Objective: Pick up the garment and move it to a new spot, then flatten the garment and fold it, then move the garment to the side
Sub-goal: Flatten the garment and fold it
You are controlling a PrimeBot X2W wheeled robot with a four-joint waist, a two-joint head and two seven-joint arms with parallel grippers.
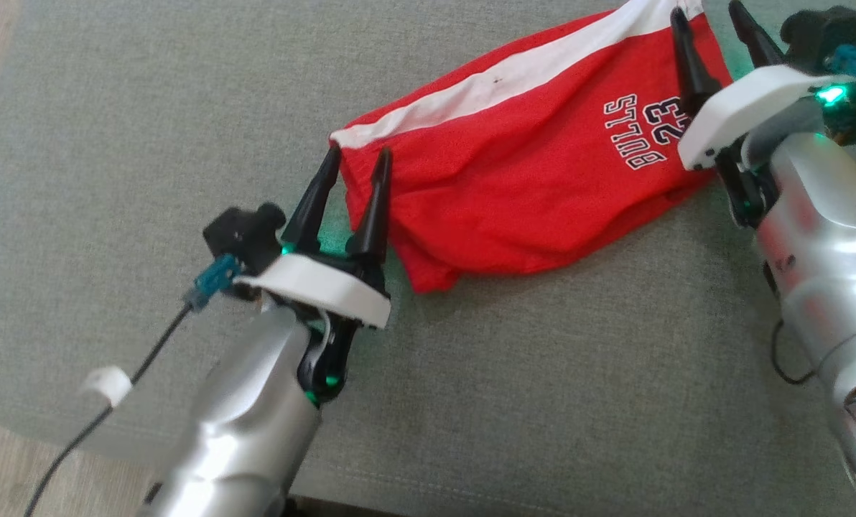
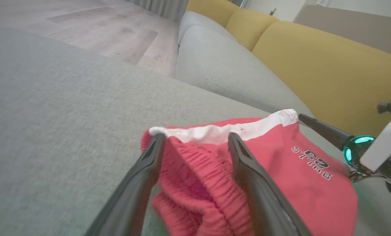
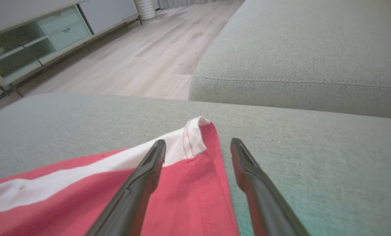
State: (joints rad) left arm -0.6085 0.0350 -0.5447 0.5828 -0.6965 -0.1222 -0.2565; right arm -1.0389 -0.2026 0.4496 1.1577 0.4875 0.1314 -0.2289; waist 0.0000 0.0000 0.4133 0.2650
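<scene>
Left gripper: your left gripper (image 1: 359,151) stood wide and empty, its fingers straddling the waistband (image 2: 198,170) corner.
Garment: the shorts (image 1: 514,165) lay on the grey cushion (image 1: 112,179), stretched out lengthwise, wrinkled and bunched at the near end.
Right gripper: your right gripper (image 1: 707,8) stood wide too, holding nothing, at the hem corner (image 3: 195,134) on the far end.
Done, by my read: you had it placed and partly flattened.
Left: you had wrinkles to smooth. I couldn't tell if it was folded, and it wasn't yet moved aside.
</scene>
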